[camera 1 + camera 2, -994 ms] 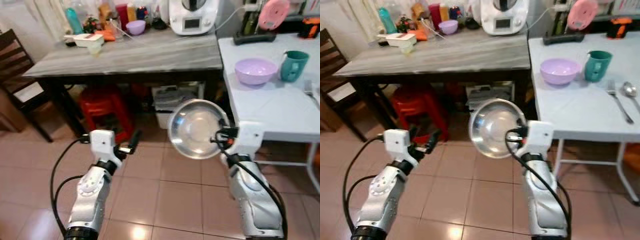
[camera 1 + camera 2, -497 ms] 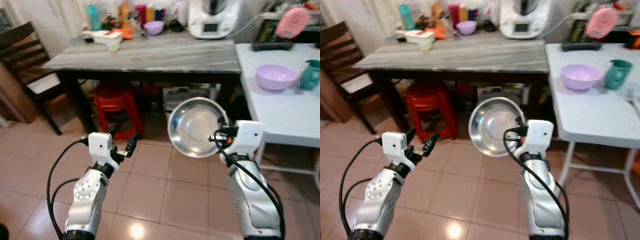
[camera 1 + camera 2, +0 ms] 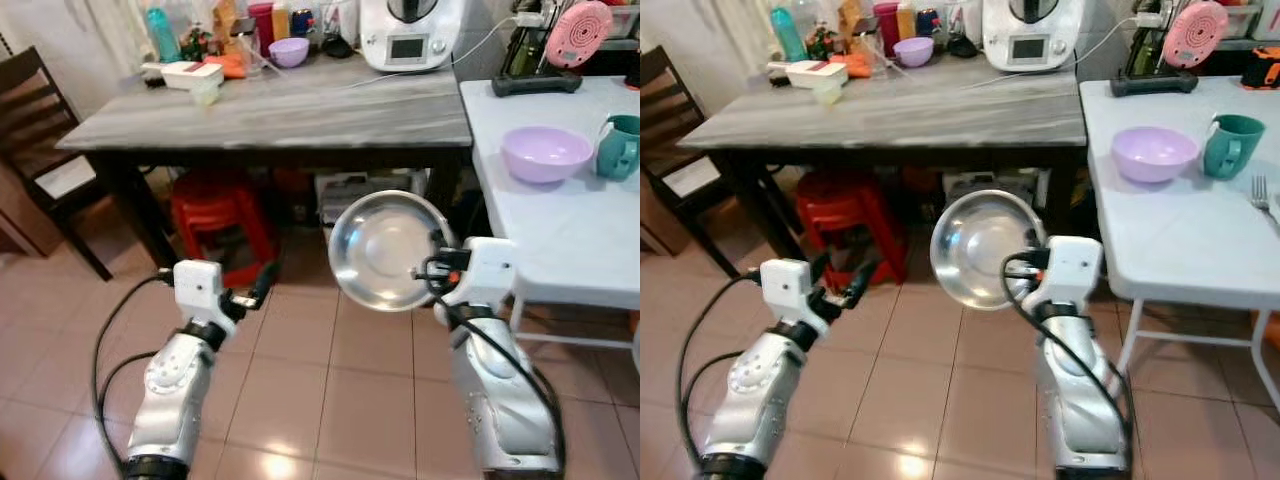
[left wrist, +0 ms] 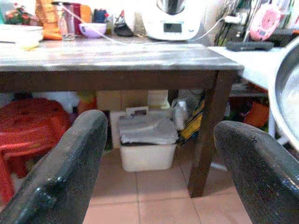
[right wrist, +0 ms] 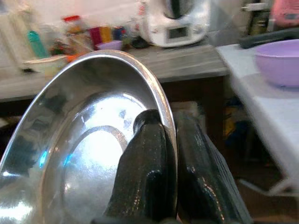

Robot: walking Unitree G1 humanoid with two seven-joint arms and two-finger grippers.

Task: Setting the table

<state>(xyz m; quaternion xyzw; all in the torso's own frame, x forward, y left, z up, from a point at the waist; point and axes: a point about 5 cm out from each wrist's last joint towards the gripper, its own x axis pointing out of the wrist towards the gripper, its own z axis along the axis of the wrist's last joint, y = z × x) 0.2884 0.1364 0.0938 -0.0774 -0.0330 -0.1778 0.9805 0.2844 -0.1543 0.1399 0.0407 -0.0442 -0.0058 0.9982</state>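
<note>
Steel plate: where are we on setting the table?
Done: lilac bowl, teal mug and a fork already sit on the white table. In hand: right end effector is clamped on the steel plate rim, held over the floor. Left end effector is open, empty. Left: placing the plate on the table.

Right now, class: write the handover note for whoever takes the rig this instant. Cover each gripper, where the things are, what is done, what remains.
Right gripper: shut on the steel plate by its rim, held in the air beside the white table.
Left gripper: open, empty, low over the floor.
Done: purple bowl, green mug and a fork are on the white table.
Left: set the plate on it.
</note>
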